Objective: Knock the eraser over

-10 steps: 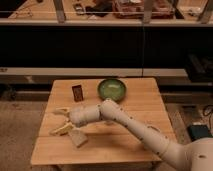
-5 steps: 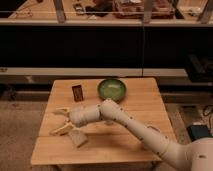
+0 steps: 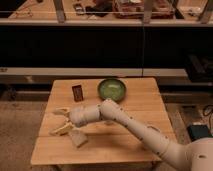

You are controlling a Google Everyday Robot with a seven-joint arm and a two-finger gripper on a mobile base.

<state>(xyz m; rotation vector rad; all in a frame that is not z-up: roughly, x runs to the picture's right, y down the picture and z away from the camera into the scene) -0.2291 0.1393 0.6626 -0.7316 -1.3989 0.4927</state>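
Note:
The eraser [image 3: 77, 92] is a small dark block with a reddish-orange patch on its face. It stands upright on the wooden table [image 3: 140, 107] at the back left, just left of the green bowl [image 3: 111, 89]. My gripper [image 3: 59, 121] is at the table's left side, in front of and left of the eraser and apart from it. Its two pale fingers are spread open, with nothing between them. My white arm reaches in from the lower right across the table.
A pale beige flat slab [image 3: 78, 138] lies on the table just below the gripper's wrist. A dark counter front and a railing with shelves of items run behind the table. A dark object with a cable sits on the floor at right [image 3: 199, 131].

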